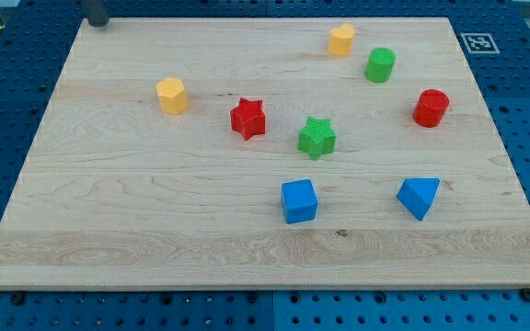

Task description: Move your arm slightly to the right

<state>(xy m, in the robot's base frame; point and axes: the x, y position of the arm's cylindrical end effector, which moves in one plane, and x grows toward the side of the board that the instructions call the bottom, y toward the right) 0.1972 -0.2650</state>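
Note:
My tip [96, 22] shows at the view's top left, at the far corner of the wooden board [136, 211]; only the rod's lower end is in frame. It touches no block. The nearest block is a yellow hexagonal block [171, 95], well below and to the right of the tip. A red star [247, 118] and a green star [316, 137] lie near the middle.
A yellow block [341, 39] and a green cylinder [380, 64] sit at the top right. A red cylinder [431, 108] is at the right. A blue cube [299, 200] and a blue triangular block [419, 196] lie lower down. A marker tag [478, 42] is at the board's top right corner.

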